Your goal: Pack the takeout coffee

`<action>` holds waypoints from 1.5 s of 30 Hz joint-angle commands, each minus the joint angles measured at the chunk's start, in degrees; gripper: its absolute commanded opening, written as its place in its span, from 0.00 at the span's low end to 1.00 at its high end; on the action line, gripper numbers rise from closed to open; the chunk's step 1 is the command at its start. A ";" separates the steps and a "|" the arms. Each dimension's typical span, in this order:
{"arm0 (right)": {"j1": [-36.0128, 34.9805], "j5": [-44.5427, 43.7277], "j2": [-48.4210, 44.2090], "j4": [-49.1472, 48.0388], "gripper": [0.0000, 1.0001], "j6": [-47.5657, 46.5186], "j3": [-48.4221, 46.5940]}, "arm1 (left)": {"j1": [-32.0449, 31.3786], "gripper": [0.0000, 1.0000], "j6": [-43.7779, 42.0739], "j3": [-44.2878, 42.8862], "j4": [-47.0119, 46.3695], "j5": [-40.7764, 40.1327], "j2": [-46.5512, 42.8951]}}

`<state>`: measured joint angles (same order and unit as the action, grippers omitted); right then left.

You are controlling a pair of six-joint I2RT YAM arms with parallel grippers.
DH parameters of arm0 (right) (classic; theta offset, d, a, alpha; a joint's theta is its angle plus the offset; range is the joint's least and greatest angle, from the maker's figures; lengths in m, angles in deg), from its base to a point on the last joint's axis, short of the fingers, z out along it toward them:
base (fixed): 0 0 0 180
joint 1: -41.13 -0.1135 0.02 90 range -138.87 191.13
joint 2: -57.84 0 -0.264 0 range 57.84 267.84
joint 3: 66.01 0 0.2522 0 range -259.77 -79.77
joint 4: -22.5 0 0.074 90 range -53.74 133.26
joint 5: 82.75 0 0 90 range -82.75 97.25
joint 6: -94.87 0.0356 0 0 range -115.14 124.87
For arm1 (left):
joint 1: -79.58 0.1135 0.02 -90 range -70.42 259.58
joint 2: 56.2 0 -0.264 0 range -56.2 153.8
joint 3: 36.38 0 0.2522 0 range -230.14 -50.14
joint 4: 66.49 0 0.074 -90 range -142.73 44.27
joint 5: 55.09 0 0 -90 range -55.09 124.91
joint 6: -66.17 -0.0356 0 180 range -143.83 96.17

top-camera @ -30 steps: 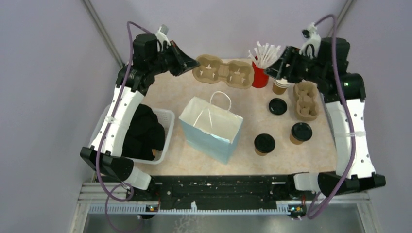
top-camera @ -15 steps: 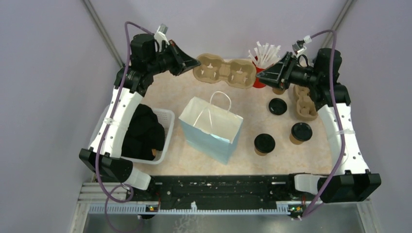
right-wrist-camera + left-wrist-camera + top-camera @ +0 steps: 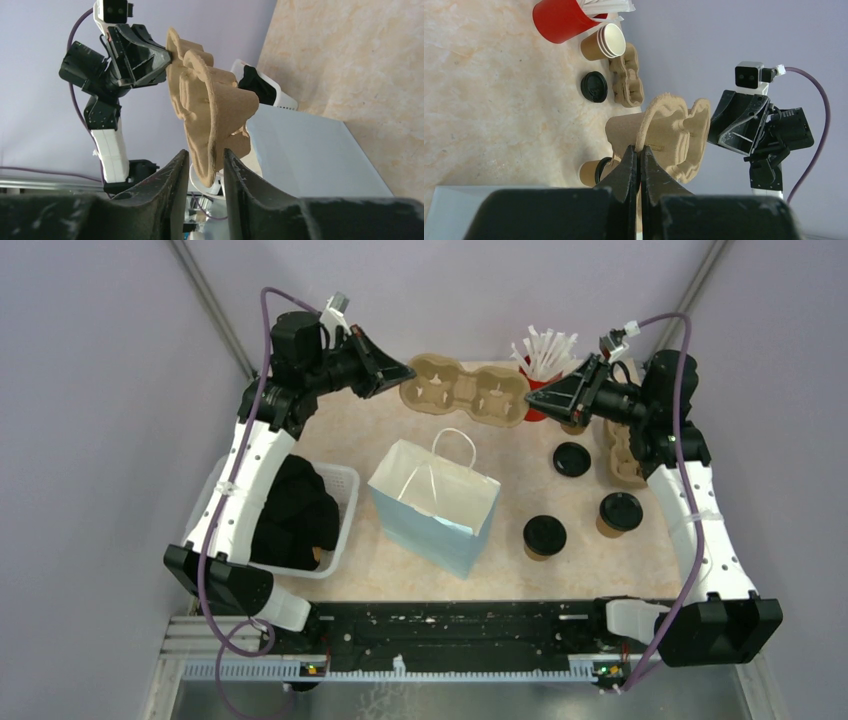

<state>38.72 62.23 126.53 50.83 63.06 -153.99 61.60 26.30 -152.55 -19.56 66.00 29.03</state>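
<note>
Beige marble-look tabletop (image 3: pixel 350 440), lilac walls (image 3: pixel 100 390). Lidded kraft cup (image 3: pixel 545 537), black lid, upright just right of blue bag (image 3: pixel 437 505); second lidded cup (image 3: pixel 620 512) near it, further right. L gripper (image 3: pixel 640 150) fingers pinch pulp carrier (image 3: pixel 465 392) rim, raised at rear; R gripper (image 3: pixel 205 156) fingers straddle opp. rim, can't tell if clamped.

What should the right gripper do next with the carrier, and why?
Probably close the right gripper on the carrier. Its jaws straddle the carrier's rim with a small gap on each side, so it has no hold yet. The left gripper is shut on the opposite end and holds the carrier up alone. A grip at both ends would likely steady it.
</note>
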 commanded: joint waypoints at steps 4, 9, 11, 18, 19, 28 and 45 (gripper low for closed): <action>-2.14 -0.68 -0.05 -3.58 0.19 1.05 -0.75 | 0.31 0.00 1.58 0.77 -3.88 2.48 -1.67; -3.44 -1.41 -0.48 -2.81 0.13 0.96 -0.31 | 0.31 0.00 1.77 0.64 -3.87 2.74 -1.71; -3.61 -1.90 -0.92 -1.59 0.01 1.07 -0.57 | 0.36 0.00 1.70 0.63 -3.51 2.79 -1.69; -3.77 -10.67 -6.32 19.35 0.00 6.38 -6.97 | 1.17 0.71 -12.38 -4.40 16.11 -5.62 -2.44; -4.13 -11.43 -7.21 22.88 0.00 7.73 -7.49 | 1.19 0.74 -14.47 -4.27 19.28 -8.59 -3.04; -7.15 -18.70 -8.19 45.85 0.00 6.36 -23.50 | 1.19 0.78 -22.26 8.10 24.25 -11.10 -9.16; -12.86 -23.61 -5.58 70.62 0.00 -3.67 -31.51 | 0.67 0.56 -24.20 16.93 20.90 -6.22 -8.87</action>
<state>26.63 40.50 121.41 111.37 62.43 -181.50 62.58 2.09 -138.21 4.07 58.13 21.54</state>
